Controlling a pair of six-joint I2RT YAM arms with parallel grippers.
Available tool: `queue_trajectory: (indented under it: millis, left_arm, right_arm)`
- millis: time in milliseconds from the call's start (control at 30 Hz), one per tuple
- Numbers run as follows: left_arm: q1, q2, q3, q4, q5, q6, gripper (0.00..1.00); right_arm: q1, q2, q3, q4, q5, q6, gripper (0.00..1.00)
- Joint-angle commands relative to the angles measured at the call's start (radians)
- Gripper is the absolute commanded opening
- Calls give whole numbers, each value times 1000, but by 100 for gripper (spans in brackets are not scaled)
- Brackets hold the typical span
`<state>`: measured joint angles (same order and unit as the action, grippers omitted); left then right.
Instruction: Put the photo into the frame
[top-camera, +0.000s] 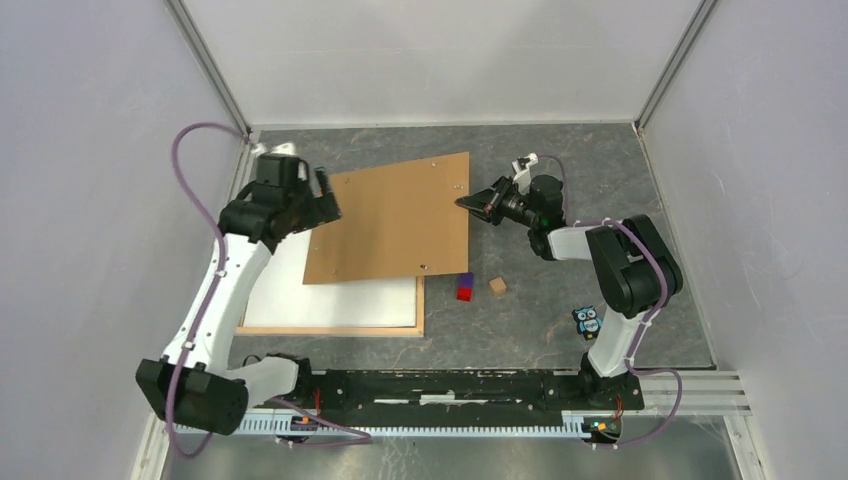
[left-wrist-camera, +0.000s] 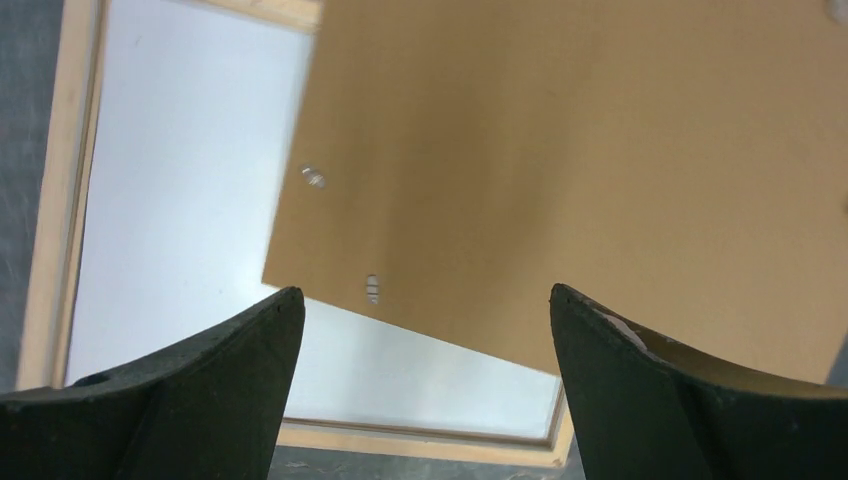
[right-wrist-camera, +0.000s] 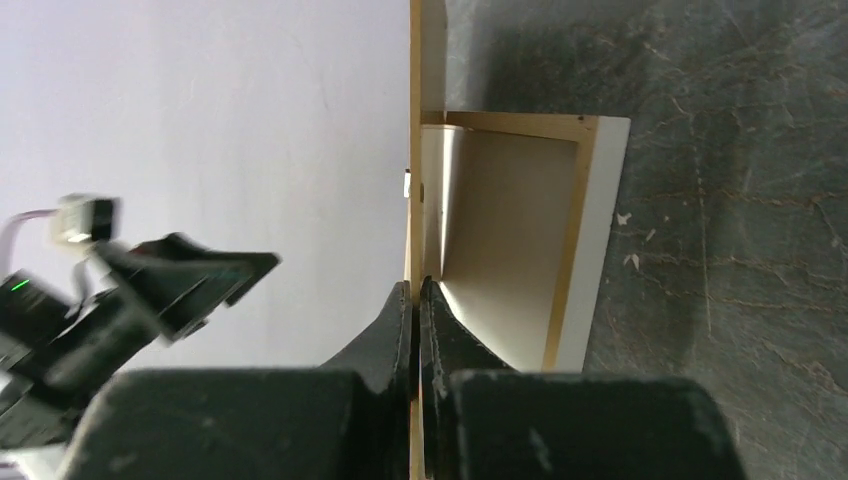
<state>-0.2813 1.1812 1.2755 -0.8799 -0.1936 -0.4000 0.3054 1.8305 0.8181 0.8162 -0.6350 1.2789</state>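
Note:
The frame lies flat at the left of the table, a thin wooden rim around a plain white sheet. No picture shows on that sheet, so I cannot tell whether it is the photo. A brown backing board slants over the frame's far right part. My right gripper is shut on the board's right edge, its jaws pinching the thin panel. The left gripper hovers open at the board's left edge, its fingers holding nothing.
A red and blue block and a small wooden cube lie right of the frame. An owl figure stands by the right arm's base. Walls close in the table on three sides. The frame's rim lies under the raised board.

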Motion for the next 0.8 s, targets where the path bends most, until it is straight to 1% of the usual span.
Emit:
queue_trajectory:
  millis: [0,67,100,133,167,267,300,400,467,500,567,600,700,767]
  left_arm:
    - [234,-42,-124,159,219,-199,97]
    - [279,-30,-160,206,209,-228,97]
    - [320,-21,-172,231,155,-227,98]
    - [338,-7,-190,251,91,-235,98]
    - [378,5,-206,269,61,-253,99]
    - [522,57,-256,335,145,-306,98]
    - [543,72,-270,370,157,-294,98]
    - [560,135,-265,391,13,-194,99]
    - [590,198,-262,411,-18,-141,100]
    - [611,233,-256,405,-41,-143,100]
    - [677,317,-227,385,58,-155,100]
    - [692,343,-222,403,81,-155,100]
    - [727,392,-219,463,97,-112,100]
    - [756,435,-194,464,133,-74,100]
  right_arm:
    - [-22,22,-3,197,-62,52,0]
    - [-28,47,-2,223,-82,54,13]
    - [-29,59,-1,232,-88,53,15]
    - [-31,71,-3,244,-92,54,17]
    - [-31,82,-5,254,-94,53,19]
    - [-35,112,5,255,-111,29,20]
    - [-38,122,16,239,-122,13,21]
    - [-42,128,33,168,-132,-53,21]
    - [-43,122,36,127,-127,-99,22]
    - [-44,120,40,117,-129,-112,23]
    - [-45,124,45,120,-143,-118,23]
    - [-45,125,48,125,-150,-119,24]
    - [-46,130,53,116,-158,-138,24]
    - [-47,136,53,114,-160,-141,24]
